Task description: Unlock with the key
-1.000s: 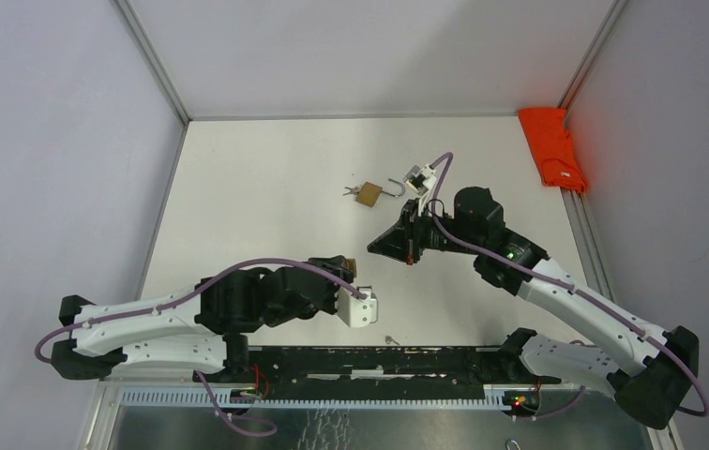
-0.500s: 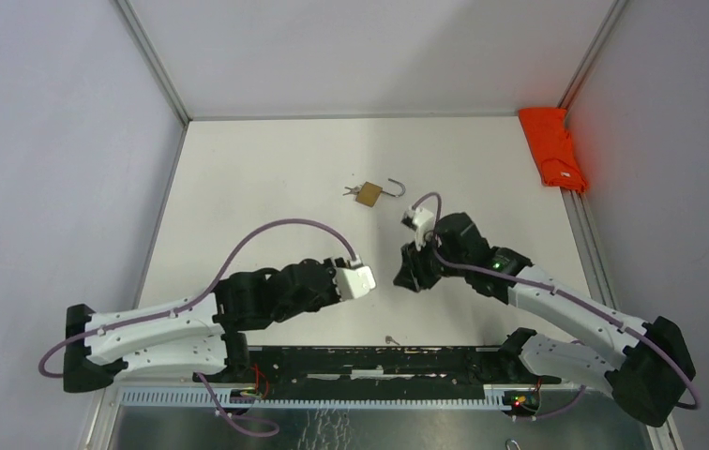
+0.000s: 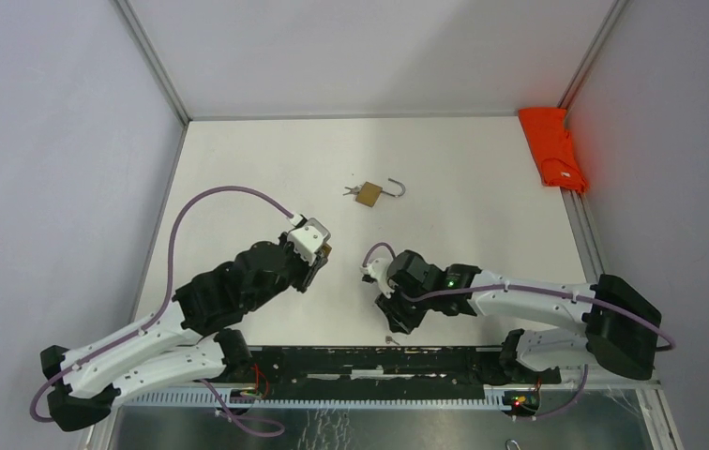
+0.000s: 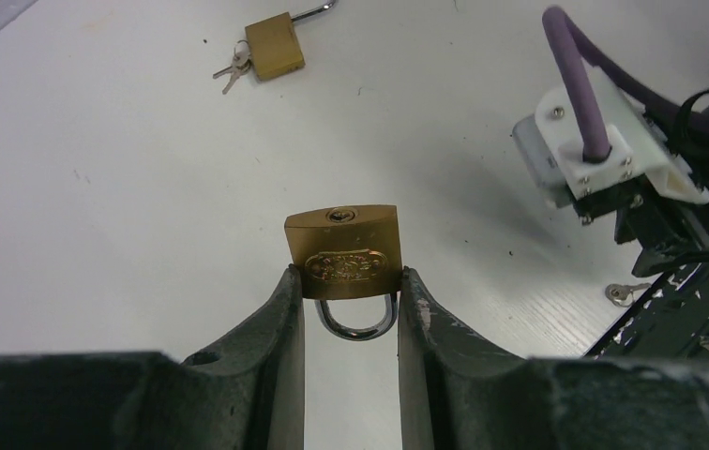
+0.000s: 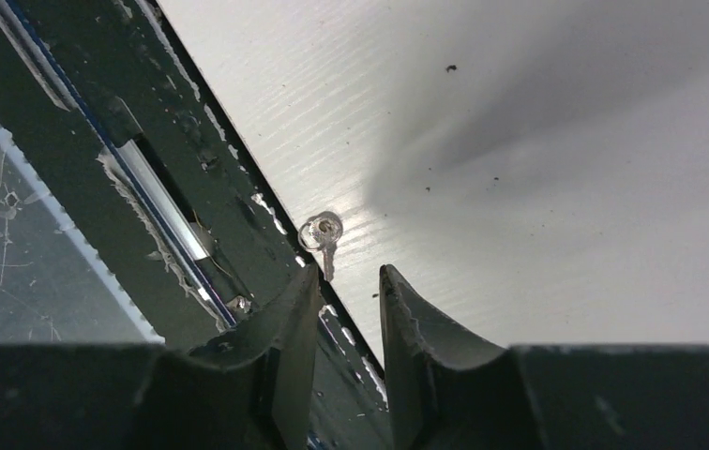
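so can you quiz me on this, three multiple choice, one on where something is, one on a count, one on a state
1. Where does the loose key lie?
A. on the table beside the black rail
B. on the orange cloth
C. inside a keyhole

2. How many brass padlocks are in view?
A. one
B. two
C. three

3. The shackle of the held padlock in the left gripper is:
A. swung open
B. closed
C. missing

Answers:
1 A, the right wrist view shows the key flat on the white surface at the rail's edge.
2 B, one is held and the far padlock lies on the table.
3 B, both shackle legs run into the body in the left wrist view.
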